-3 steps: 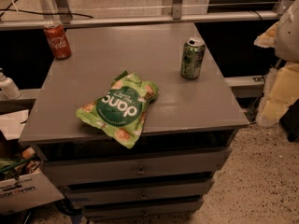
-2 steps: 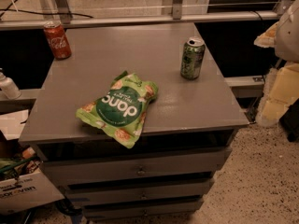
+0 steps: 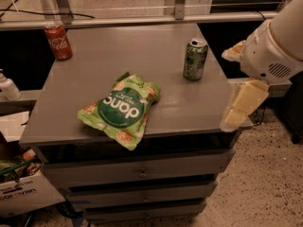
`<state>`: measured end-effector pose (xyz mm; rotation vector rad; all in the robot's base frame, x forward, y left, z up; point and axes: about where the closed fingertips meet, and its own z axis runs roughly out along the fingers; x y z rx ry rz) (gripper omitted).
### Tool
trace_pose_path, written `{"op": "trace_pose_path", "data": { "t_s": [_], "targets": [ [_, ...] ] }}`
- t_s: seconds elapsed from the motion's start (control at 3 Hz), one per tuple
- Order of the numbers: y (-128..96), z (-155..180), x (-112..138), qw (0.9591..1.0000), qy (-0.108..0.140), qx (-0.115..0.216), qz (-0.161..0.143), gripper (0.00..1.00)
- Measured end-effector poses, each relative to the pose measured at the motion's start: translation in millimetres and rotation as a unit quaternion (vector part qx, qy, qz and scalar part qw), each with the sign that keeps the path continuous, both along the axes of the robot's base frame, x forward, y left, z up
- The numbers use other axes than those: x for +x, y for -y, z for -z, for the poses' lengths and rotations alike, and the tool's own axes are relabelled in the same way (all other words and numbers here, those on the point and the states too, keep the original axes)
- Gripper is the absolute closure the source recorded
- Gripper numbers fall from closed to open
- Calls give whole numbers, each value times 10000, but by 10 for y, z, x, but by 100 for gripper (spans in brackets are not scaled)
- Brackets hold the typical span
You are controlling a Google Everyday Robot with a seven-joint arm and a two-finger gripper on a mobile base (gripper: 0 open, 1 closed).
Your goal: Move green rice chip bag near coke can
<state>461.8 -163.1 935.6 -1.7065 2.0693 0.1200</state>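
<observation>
The green rice chip bag (image 3: 121, 109) lies untouched at the table's (image 3: 123, 51) near edge, well apart from the coke can (image 3: 58, 41) at the far-left corner. The gripper (image 3: 228, 90) hangs beyond the right edge, spread and empty. The reach is under way; next it must come left over the bag.

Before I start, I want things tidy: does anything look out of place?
The chip bag lies askew, one corner hanging over the front edge of the table. The coke can and green can stand upright. The gripper hangs open right of the table, holding nothing.
</observation>
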Motion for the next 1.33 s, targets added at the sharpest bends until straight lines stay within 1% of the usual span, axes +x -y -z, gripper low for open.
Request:
{"op": "trace_pose_path", "data": {
  "t_s": [0.33, 0.67, 1.0, 1.33],
  "targets": [
    [-291, 202, 131, 9983, 55, 505, -275, 0],
    [-645, 332, 336, 9941, 171, 928, -541, 0],
    [-645, 332, 335, 9941, 171, 927, -542, 0],
    [-684, 341, 417, 9921, 404, 1094, -461, 0]
  ]
}}
